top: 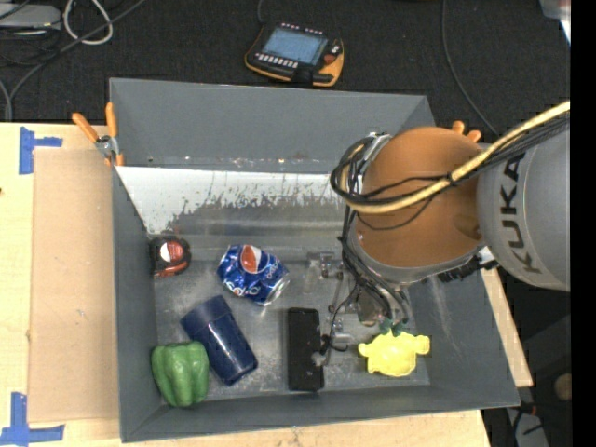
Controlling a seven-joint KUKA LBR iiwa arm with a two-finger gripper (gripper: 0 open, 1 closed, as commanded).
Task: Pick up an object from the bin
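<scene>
Six loose things lie in the grey bin (270,124), one of each kind, and one gripper (358,329) hangs over them. The black block (304,347), a flat dark bar lying lengthwise on the floor, serves as the marker for the rest.

- Just right of the black block is the yellow toy, lumpy and bright. The gripper is low between this toy and the block, nearer the toy.
- Left of the block lies a dark blue cup (219,339) on its side.
- Further left, beyond the cup, is a green toy pepper (182,372).
- Up and left of the block sits a crushed blue can (250,274) with a red and white mark.
- Well to the left of the block, past the can, is a small round red and black thing (170,256); its kind is hard to make out.

The orange cover (419,203) and its cables overhang the claw, so I cannot tell whether it is wide or narrow, or whether it touches the yellow toy.
</scene>
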